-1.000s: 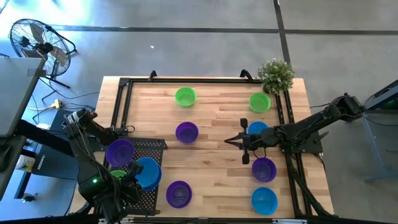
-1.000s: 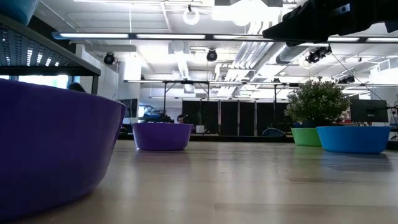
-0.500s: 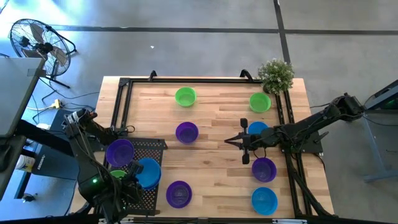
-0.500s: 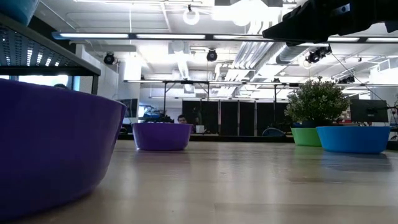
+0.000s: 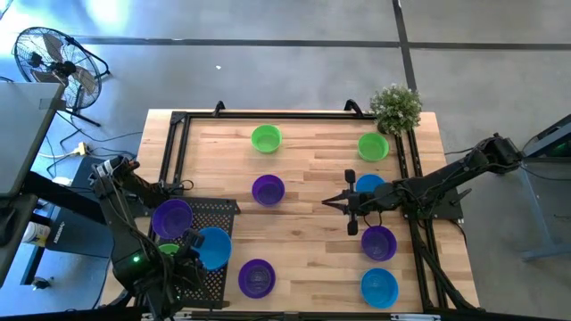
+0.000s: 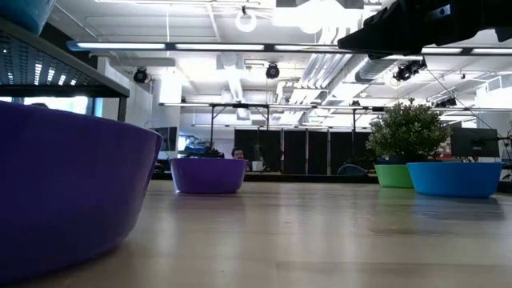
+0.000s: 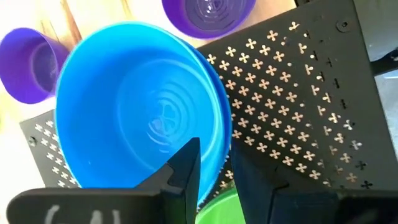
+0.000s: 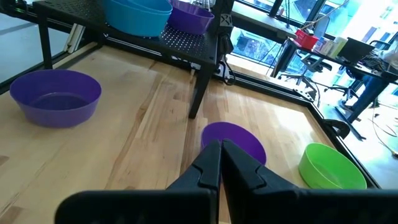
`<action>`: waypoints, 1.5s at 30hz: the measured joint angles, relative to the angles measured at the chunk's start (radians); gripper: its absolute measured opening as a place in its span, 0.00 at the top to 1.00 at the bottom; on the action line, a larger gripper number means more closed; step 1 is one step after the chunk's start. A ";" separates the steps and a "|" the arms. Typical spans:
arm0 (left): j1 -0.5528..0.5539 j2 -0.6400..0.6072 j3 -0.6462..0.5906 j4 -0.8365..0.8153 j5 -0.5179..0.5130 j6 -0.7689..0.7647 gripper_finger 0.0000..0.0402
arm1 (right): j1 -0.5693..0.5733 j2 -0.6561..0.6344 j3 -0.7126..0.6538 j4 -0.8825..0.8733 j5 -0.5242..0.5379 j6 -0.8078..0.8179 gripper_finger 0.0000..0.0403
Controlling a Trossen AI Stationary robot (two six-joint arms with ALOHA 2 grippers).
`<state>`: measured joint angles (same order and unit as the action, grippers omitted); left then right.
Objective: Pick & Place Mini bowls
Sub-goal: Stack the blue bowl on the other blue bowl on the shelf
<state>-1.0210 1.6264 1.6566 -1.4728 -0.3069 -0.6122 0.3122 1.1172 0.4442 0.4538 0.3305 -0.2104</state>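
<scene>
Left fingers [image 7: 214, 177] astride blue bowl [image 7: 140, 112] rim (parted), perforated rack [image 7: 298, 106]

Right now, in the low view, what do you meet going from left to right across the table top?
Big purple bowl closest to the camera → smaller-looking purple bowl farther back → potted plant with a green bowl at its foot → blue bowl.

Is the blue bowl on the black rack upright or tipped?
Upright. The blue bowl shows its open inside facing up and sits on the rack, its rim between the left gripper's parted fingers.
</scene>
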 joint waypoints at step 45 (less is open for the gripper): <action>0.058 -0.106 -0.060 -0.019 0.012 0.015 0.59 | 0.000 0.000 0.000 0.016 -0.012 -0.018 1.00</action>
<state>-0.9627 1.5200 1.5963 -1.4922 -0.2950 -0.5974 0.3122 1.1172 0.4446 0.4693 0.3187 -0.2284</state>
